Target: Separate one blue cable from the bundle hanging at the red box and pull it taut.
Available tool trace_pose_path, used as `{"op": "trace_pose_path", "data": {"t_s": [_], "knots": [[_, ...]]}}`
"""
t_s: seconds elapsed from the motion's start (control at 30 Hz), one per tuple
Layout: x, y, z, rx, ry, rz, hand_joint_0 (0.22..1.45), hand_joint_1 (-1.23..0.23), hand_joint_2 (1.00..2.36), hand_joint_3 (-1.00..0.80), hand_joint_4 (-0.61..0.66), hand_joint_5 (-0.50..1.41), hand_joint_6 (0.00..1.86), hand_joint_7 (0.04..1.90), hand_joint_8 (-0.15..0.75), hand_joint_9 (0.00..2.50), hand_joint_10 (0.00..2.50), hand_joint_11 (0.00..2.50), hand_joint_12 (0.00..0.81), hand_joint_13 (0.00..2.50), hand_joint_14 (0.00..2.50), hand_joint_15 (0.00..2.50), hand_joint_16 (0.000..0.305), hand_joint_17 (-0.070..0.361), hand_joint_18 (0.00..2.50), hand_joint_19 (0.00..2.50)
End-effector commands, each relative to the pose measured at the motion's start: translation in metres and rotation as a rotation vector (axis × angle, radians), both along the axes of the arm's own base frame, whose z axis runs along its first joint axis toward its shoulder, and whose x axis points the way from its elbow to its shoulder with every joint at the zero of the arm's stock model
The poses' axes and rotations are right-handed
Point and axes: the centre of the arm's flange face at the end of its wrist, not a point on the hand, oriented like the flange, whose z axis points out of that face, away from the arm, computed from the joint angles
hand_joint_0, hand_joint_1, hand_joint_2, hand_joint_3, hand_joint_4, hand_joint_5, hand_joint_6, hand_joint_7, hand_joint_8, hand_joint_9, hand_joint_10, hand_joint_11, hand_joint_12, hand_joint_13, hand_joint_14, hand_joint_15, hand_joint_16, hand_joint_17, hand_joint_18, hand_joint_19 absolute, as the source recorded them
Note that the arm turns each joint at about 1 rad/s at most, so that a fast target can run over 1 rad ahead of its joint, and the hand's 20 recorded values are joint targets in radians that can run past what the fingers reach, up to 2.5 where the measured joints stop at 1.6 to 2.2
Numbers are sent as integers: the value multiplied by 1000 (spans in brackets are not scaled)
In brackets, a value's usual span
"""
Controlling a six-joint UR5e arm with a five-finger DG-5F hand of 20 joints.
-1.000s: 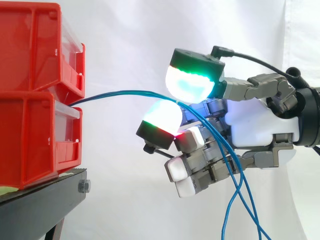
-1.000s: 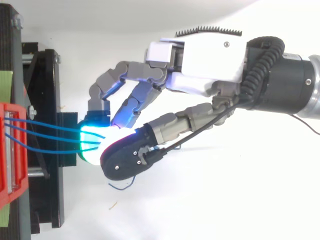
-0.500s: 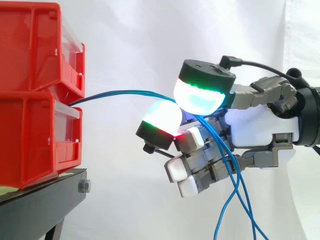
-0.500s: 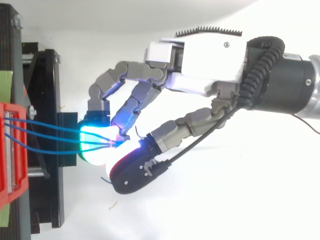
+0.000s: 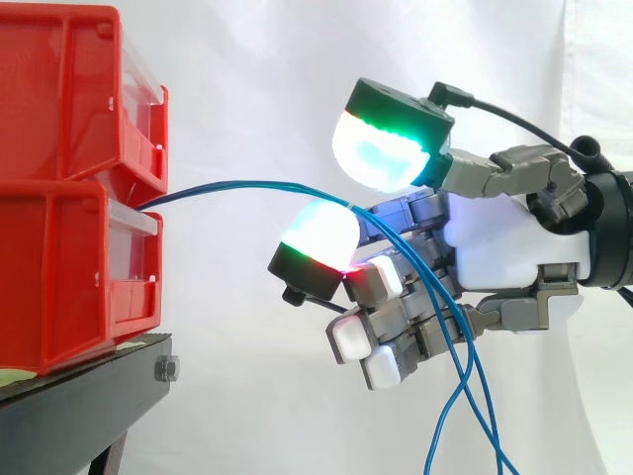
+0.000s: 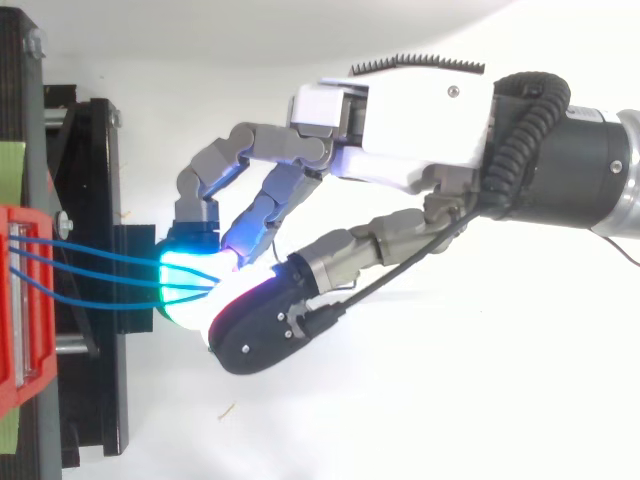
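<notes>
Several thin blue cables [image 5: 247,184] leave the gap between the two stacked red bins [image 5: 59,277] and run right to my hand [image 5: 504,247]. They lie over a white-glowing fingertip pad [image 5: 321,233], then hang down in front of the curled lower fingers. The thumb pad [image 5: 381,148], glowing green and cyan, hovers above the cables with a clear gap and does not pinch them. From above, the cables [image 6: 100,270] fan from the red bin [image 6: 20,300] to the glowing pad [image 6: 185,290] under my hand [image 6: 420,110].
The bins stand on a black stand [image 5: 79,396] at the left, with its frame and bolts [image 6: 85,200] below the cables. A white curtain hangs behind. The cables' loose ends dangle below my hand [image 5: 465,426].
The thumb dropped toward the cables half a second ago and has now lifted up and off them again. The cables still rest on the lower fingertip pad.
</notes>
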Motion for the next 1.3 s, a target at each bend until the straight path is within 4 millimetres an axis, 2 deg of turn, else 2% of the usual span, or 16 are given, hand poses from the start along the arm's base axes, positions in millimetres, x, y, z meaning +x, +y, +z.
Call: {"op": "trace_pose_path", "data": {"t_s": [0.0, 0.13, 0.27, 0.5, 0.6, 0.67, 0.8, 0.87, 0.97, 1.03, 1.1, 1.13, 1.2, 1.27], "knots": [[0, 0, 0, -1, 0, 0, 608, -593, 1000, -500, 94, -168, 884, 1012, 315, 941, 20, 859, 342, 913, 20, 501, 38, 86, 818, 520], [0, 0, 0, -1, 0, 0, 608, -703, 1012, -273, 66, -164, 895, 1089, 327, 944, 21, 867, 356, 922, 18, 497, 40, 90, 833, 516], [0, 0, 0, 1, 0, 0, 625, -794, 1014, -174, -9, -170, 915, 1117, 334, 922, 20, 880, 366, 919, 18, 493, 42, 95, 855, 494], [0, 0, 0, -1, 0, -2, 725, -884, 1007, -404, -33, -186, 934, 1090, 307, 891, 20, 878, 341, 898, 18, 480, 38, 85, 846, 460], [0, -1, 0, -1, 0, -6, 727, -880, 1000, -500, 24, -185, 932, 1051, 305, 896, 20, 884, 336, 903, 20, 483, 37, 83, 845, 446], [0, -1, 0, -1, 0, -11, 630, -799, 1000, -500, 74, -172, 922, 1039, 307, 908, 20, 859, 330, 904, 19, 494, 36, 82, 838, 467], [0, -1, 0, 2, 0, -12, 527, -646, 1000, -500, 94, -162, 907, 1014, 326, 940, 19, 858, 349, 920, 18, 497, 39, 88, 835, 487], [0, -2, 0, -1, -3, -23, 536, -535, 1000, -500, 100, -157, 893, 1015, 326, 956, 20, 855, 348, 927, 18, 499, 39, 87, 827, 505], [1, 0, 1, 0, -9, -26, 587, -451, 1000, -500, 90, -155, 877, 1039, 318, 960, 20, 848, 336, 917, 19, 514, 37, 83, 805, 533], [1, 0, 1, 0, -9, -26, 613, -483, 1001, -484, 71, -151, 875, 1064, 319, 957, 21, 855, 337, 914, 19, 515, 37, 83, 799, 542], [1, -1, 1, -1, -8, -26, 606, -547, 1009, -377, 78, -151, 875, 1116, 318, 958, 21, 857, 342, 913, 20, 517, 37, 84, 798, 543], [1, -1, 1, -1, -8, -26, 595, -625, 1012, -268, 93, -150, 875, 1167, 338, 964, 18, 850, 359, 928, 18, 508, 41, 93, 831, 516], [1, 1, 1, -1, -6, -25, 598, -726, 1012, -172, 91, -155, 898, 1143, 353, 952, 17, 855, 377, 944, 18, 494, 45, 101, 864, 500], [1, 1, 1, -1, -8, -26, 604, -757, 1014, -151, 56, -162, 915, 1100, 348, 945, 17, 849, 374, 938, 19, 506, 45, 100, 867, 503]]}}
